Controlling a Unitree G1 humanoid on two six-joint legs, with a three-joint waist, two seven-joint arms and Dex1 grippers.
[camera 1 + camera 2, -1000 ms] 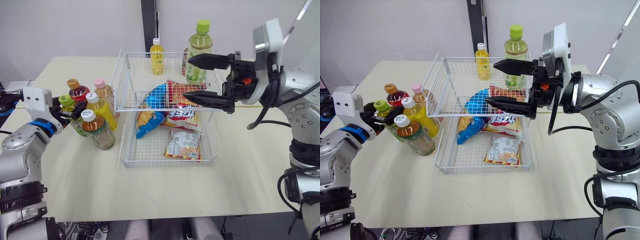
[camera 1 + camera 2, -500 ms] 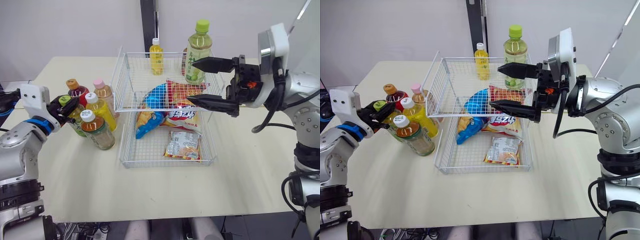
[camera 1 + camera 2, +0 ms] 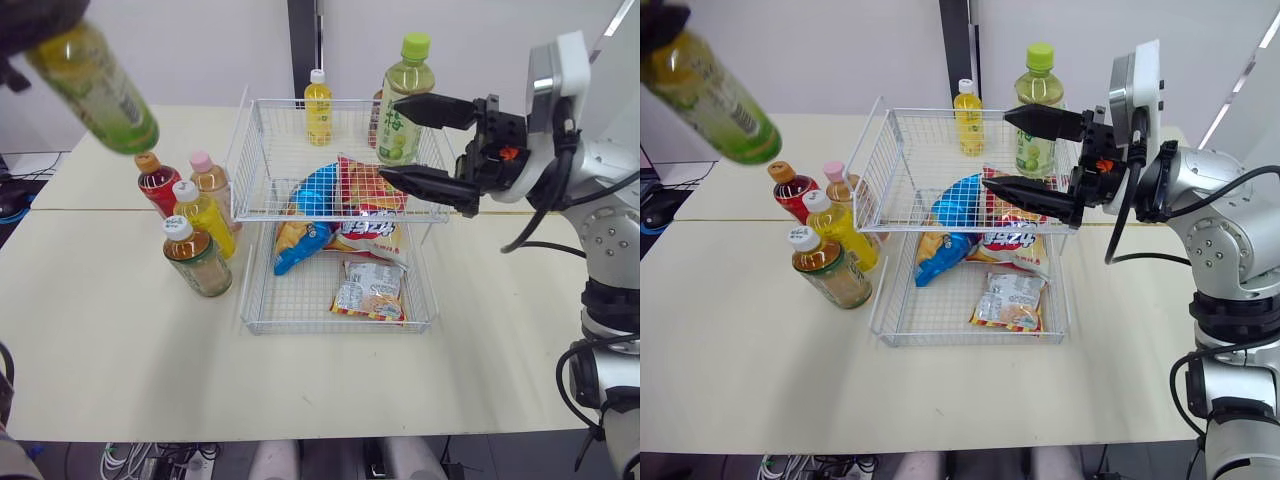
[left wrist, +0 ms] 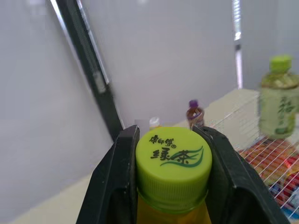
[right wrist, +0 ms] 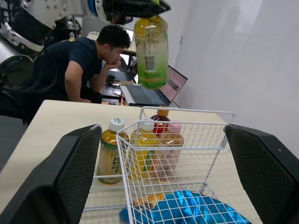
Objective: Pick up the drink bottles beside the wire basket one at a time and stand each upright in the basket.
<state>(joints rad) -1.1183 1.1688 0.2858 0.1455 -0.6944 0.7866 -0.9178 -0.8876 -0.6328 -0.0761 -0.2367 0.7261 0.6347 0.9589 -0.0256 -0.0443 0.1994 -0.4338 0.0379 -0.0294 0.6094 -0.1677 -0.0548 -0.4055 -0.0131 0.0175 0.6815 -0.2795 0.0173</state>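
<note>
My left gripper [image 4: 172, 161] is shut on the green cap of a green tea bottle [image 3: 95, 90], which hangs tilted high above the table's left side. Several bottles stand left of the two-tier wire basket [image 3: 250, 215]: a red one [image 3: 155, 182], a pink-capped one [image 3: 207, 178], a yellow one [image 3: 202, 218] and a brown tea one [image 3: 197, 265]. My right gripper [image 3: 395, 137] is open above the basket's upper tier, on its right side, with nothing between its fingers.
Snack packets [image 3: 365, 210] lie in the basket's tiers. A small yellow bottle [image 3: 317, 108] stands behind the basket, and a tall green tea bottle [image 3: 400, 105] stands in its upper tier, on the right side. A person sits at a laptop [image 5: 149, 95] beyond the table's left.
My left gripper has lifted the green-capped bottle out of the cluster, high up and to the left. The right gripper has drawn slightly back to the right, still open.
</note>
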